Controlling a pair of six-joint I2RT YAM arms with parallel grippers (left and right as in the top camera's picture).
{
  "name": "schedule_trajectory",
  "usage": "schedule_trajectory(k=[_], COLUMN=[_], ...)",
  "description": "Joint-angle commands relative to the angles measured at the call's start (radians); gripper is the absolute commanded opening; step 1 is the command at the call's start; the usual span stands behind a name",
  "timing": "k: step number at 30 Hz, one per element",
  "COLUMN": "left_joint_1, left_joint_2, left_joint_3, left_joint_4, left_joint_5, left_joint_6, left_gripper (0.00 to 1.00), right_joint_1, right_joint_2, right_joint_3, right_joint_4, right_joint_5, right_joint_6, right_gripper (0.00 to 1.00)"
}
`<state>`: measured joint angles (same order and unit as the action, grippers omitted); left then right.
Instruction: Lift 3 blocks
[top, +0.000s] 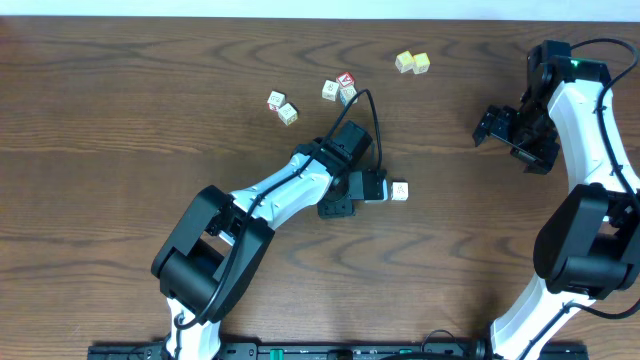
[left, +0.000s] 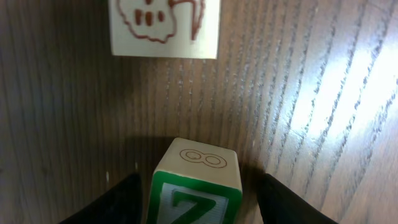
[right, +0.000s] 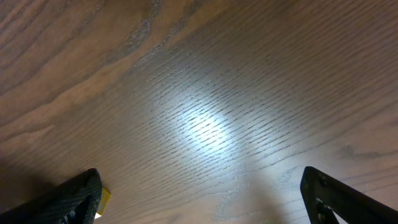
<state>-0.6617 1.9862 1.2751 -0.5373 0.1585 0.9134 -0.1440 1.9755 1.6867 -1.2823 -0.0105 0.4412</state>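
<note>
Straddling a green-edged alphabet cube (left: 195, 182), my left gripper (top: 378, 187) sits low near the middle of the wooden table (top: 120, 120). Its jaws are parted, one dark finger (left: 121, 202) at the cube's 9 o'clock and the other at its 3 o'clock. The left wrist view shows a thin shadowed gap on each side, so I am around the cube and not squeezing it. An outlined figure eight is printed on its pale upper face. The cube rests on the wood.

At 12 o'clock from that cube in the wrist view lies a whitish cube with a brown drawing (left: 165, 28), apart from it. From overhead the same cube (top: 400, 190) sits just beside my left fingertips, at 3 o'clock.

Two more whitish cubes (top: 281, 107), one tinted yellowish, lie close together at 10 o'clock from my left gripper, well apart from it. A cluster with a red-topped cube (top: 345, 80) is at 12 o'clock, and a pale yellow pair (top: 412, 63) at 1 o'clock.

My right gripper (top: 488, 125) hangs at 2 o'clock, well away from every cube. Its jaws are spread wide over bare wood and hold nothing, and its fingers (right: 68, 199) frame only wood grain.
</note>
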Motion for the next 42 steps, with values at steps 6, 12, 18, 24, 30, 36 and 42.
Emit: schedule_trajectory(k=[6, 12, 18, 24, 30, 36, 42], left_joint_1=[0.006, 0.006, 0.006, 0.006, 0.013, 0.027, 0.061], left_joint_2=[-0.010, -0.010, -0.010, -0.018, -0.029, -0.029, -0.042], left_joint_3=[-0.003, -0.003, 0.003, 0.033, 0.033, 0.033, 0.033], left_joint_4=[0.026, 0.041, 0.075, 0.077, 0.084, 0.087, 0.098], left_joint_5=[0.003, 0.002, -0.006, -0.066, -0.066, -0.065, -0.042], left_joint_6=[-0.186, -0.282, -0.452, -0.620, -0.753, -0.911, -1.082], left_gripper=[0.56, 0.51, 0.49, 0.43, 0.43, 0.41, 0.41], right_joint_1=[-0.002, -0.002, -0.002, -0.002, -0.002, -0.002, -0.002], right_joint_2=[-0.032, -0.032, -0.032, -0.032, -0.032, -0.032, -0.032], right_joint_3=[0.015, 0.015, 0.015, 0.015, 0.015, 0.015, 0.015], right_joint_4=[0.000, 0.000, 0.000, 0.000, 0.000, 0.000, 0.000], right_joint_5=[0.006, 0.006, 0.006, 0.006, 0.006, 0.006, 0.006], right_joint_6=[0.014, 0.014, 0.014, 0.014, 0.014, 0.014, 0.014], right_gripper=[0.99, 0.99, 0.99, 0.99, 0.99, 0.99, 0.99])
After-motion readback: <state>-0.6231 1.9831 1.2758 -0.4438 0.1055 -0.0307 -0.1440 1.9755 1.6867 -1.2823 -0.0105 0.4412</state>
